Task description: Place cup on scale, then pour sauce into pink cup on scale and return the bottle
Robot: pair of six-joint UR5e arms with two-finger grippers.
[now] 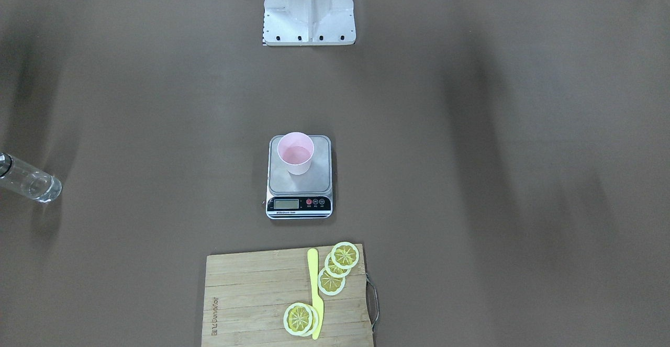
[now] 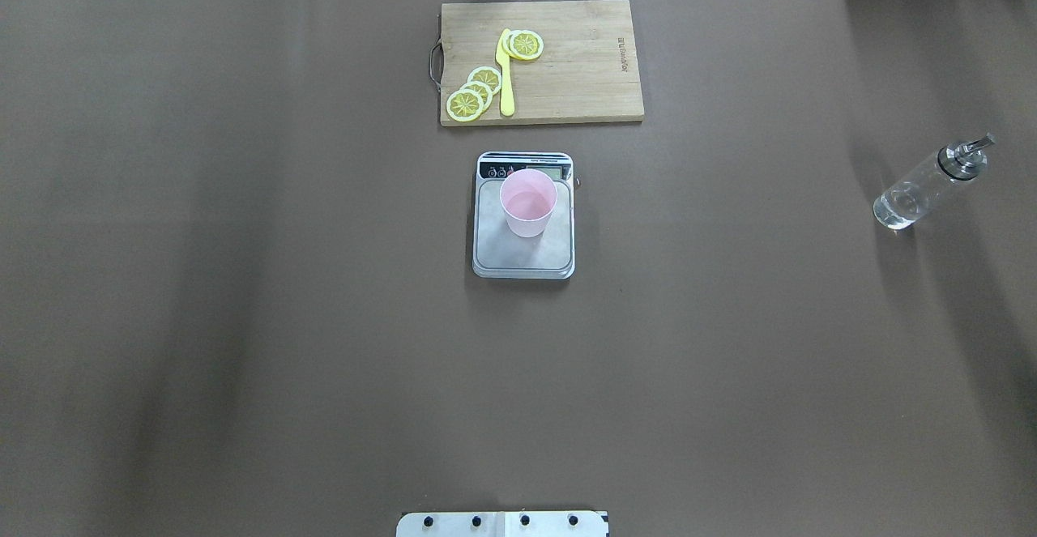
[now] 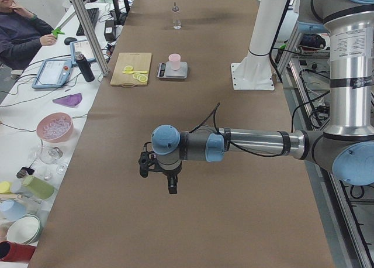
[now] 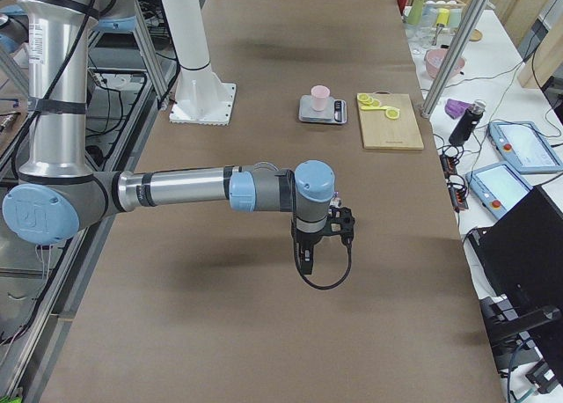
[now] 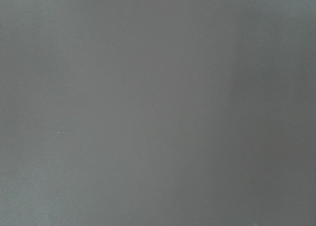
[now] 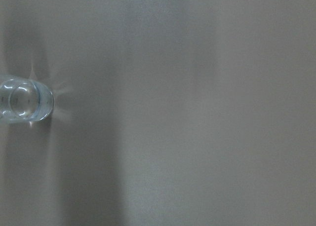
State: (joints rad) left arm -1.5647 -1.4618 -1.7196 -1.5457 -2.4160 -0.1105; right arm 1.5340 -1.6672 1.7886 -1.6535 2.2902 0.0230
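pink cup on the scale, bottle standing apart

the cup [image 2: 528, 201] sits upright on the scale [image 2: 523, 260], toward its display end. just past the scale lies a wooden board [image 2: 583, 75] with lemon slices [image 2: 478, 91] and a yellow knife [image 2: 506, 75]. well off to the robot's right of the scale, the bottle [image 2: 923, 189] stands untouched. farther out, the left gripper [image 3: 171, 188] and the right gripper [image 4: 304, 264] hang over the table; i can't tell how their fingers stand.
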